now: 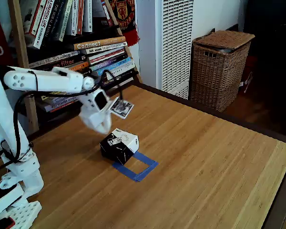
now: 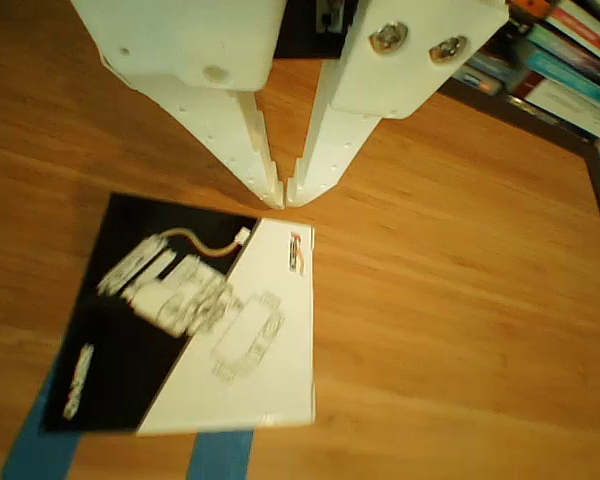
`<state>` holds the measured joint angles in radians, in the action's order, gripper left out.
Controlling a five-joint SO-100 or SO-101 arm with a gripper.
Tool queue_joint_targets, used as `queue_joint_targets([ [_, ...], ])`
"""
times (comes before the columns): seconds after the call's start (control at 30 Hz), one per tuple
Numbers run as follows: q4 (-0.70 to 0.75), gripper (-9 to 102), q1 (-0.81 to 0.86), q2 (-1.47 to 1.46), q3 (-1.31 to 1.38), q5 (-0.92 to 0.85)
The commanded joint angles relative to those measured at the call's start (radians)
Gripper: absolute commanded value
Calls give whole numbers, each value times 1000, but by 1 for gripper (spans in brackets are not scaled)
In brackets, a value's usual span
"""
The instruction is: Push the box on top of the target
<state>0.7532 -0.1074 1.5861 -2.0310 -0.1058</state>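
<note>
1. White gripper (image 2: pixel 283 197) has its fingertips nearly closed, holding nothing.
2. Just below the tips sits the box (image 2: pixel 195 325), partly over the target (image 1: pixel 136 166).
3. Pushing off-centre could rotate the box across the tape.

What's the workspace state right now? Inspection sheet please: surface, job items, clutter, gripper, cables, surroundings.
Surface: wooden table, dark edge trim, bare apart from the job's things and the arm.
Job's things: box, half black and half white, sits over the far-left edge of the blue tape target; most of the outline is uncovered.
Clutter: nothing seen on the table.
Gripper: gripper tips nearly together, nothing between them, just behind the box's top edge in the other view; a printed tag rides on the arm.
Cables: black cable runs along the arm.
Surroundings: bookshelf, white slatted unit, wicker basket.
</note>
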Motion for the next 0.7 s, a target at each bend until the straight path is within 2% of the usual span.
queue_joint_targets([
  [0.0,-6,0,11,17,26,5],
  [0.67,-49,0,91,26,-44,-84],
])
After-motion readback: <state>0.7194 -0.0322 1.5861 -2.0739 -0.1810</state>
